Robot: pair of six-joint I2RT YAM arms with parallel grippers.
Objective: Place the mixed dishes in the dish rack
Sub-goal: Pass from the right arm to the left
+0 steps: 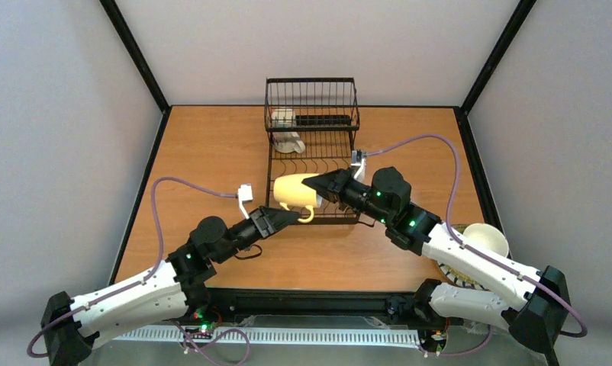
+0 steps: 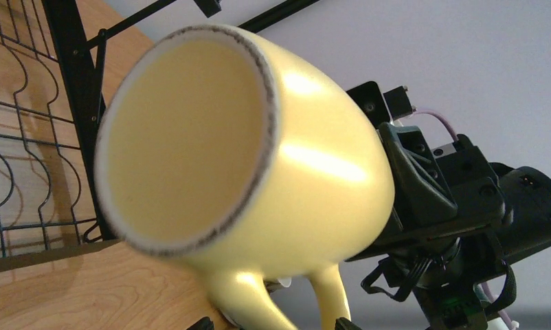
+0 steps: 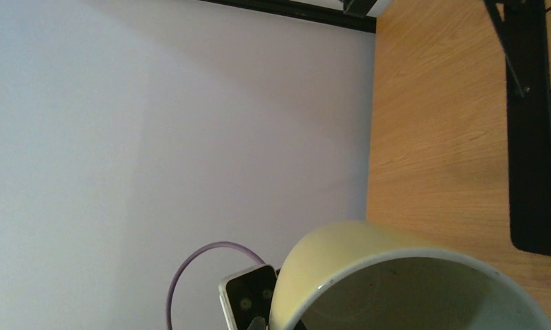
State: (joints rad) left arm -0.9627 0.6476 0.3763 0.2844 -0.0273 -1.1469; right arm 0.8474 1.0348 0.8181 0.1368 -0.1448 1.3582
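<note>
A cream-yellow mug [image 1: 295, 191] hangs on its side above the front end of the black wire dish rack [image 1: 312, 156], handle [image 1: 307, 214] pointing down. My right gripper [image 1: 323, 184] is shut on the mug's right end. In the left wrist view the mug [image 2: 314, 172] fills the frame with its base toward the camera. My left gripper [image 2: 274, 323] is open, and the handle [image 2: 249, 302] drops between its two fingertips. In the top view the left gripper [image 1: 286, 217] sits just below and left of the mug. The right wrist view shows the mug's rim [image 3: 396, 258] close up.
White dishes [image 1: 288, 131] rest in the rack's far basket section. A cream bowl [image 1: 486, 238] sits on a plate [image 1: 457, 273] at the right, beside my right arm. Black frame posts and grey walls enclose the wooden table [image 1: 204, 152].
</note>
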